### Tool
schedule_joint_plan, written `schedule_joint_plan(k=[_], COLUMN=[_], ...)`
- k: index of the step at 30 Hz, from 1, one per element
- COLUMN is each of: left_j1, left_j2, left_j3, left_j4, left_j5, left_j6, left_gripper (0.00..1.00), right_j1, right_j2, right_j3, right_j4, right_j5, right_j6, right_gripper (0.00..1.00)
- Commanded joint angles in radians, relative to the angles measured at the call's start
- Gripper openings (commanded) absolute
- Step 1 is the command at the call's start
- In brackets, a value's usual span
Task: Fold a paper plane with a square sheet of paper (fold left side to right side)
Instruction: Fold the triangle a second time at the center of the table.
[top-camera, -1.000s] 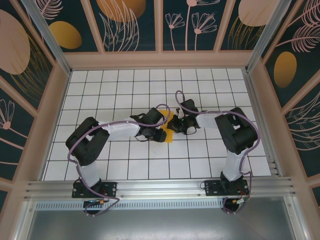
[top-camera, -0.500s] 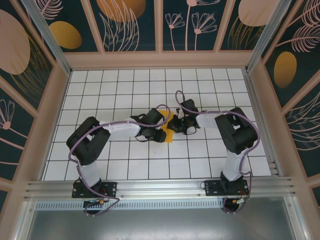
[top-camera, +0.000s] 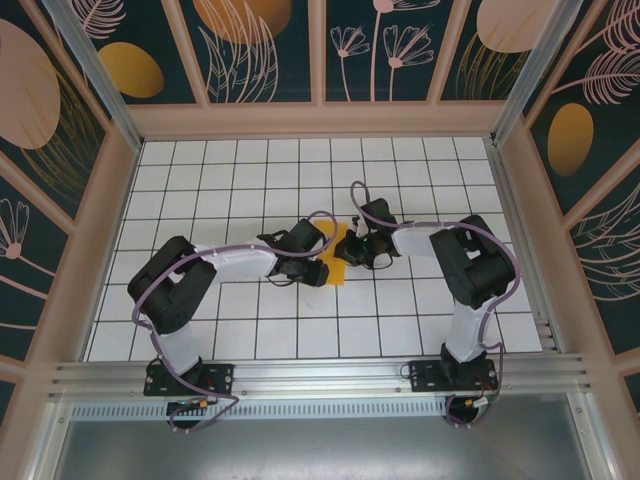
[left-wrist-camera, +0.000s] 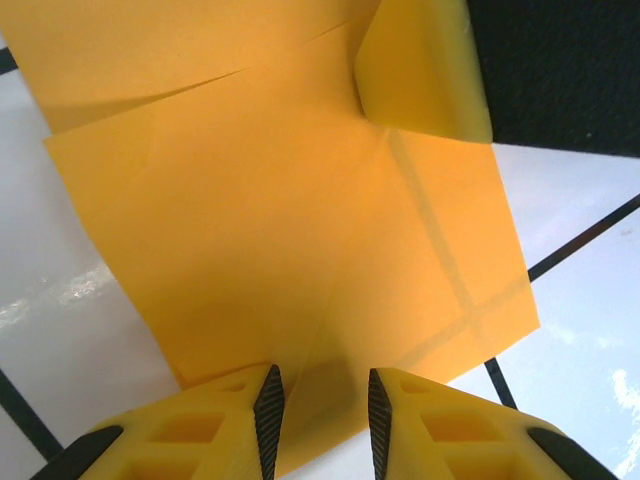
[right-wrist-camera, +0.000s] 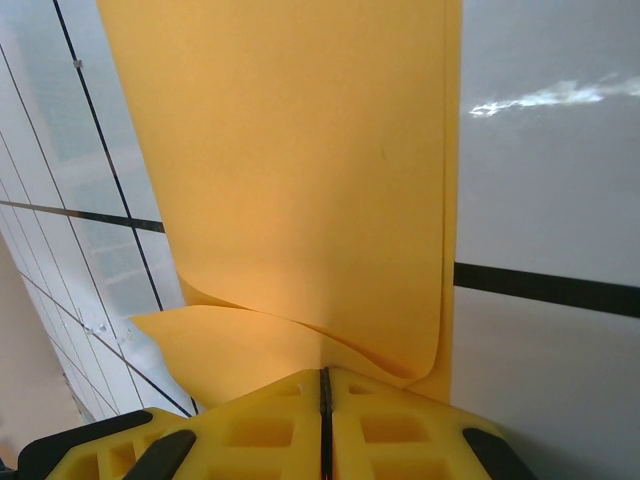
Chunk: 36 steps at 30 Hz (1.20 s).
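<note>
Square sheet of paper (left-wrist-camera: 280, 230) lies on the white gridded counter (left-wrist-camera: 590, 300), creases crossing near its right corner, a folded layer overlapping at the top. Left gripper (left-wrist-camera: 320, 420) fingers (left-wrist-camera: 200, 440) parted, straddling the near edge.

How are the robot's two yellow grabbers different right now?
The left gripper has a gap between its fingers, while the right gripper has its fingers nearly closed. The right gripper pinches a curled-up edge of the paper; the left gripper only has flat paper running into its gap. Both have yellow fingers and both sit at the same orange sheet.
</note>
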Motion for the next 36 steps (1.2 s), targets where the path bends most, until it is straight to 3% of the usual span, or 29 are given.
schedule_joint_plan(k=[1,21,30,36], left_j1=[0.003,0.003,0.011,0.029], left_j2=[-0.015,-0.074,-0.174,-0.166], left_j3=[-0.044,-0.129,-0.036,0.013], left_j4=[-0.069,-0.042,-0.083,-0.034], left_j5=[-0.018,0.026,-0.001,0.072], left_j6=[-0.019,-0.04,-0.025,-0.025], left_gripper=[0.33,0.32,0.33,0.33], right_j1=[0.01,0.01,0.01,0.01], right_j2=[0.046,0.051,0.051,0.051], right_j3=[-0.032,-0.022,-0.025,-0.027], right_j4=[-0.113,-0.119,-0.113,-0.11], right_j5=[0.133,0.133,0.128,0.127], right_j6=[-0.027,-0.031,-0.031,-0.03], right_gripper=[0.11,0.11,0.11,0.11])
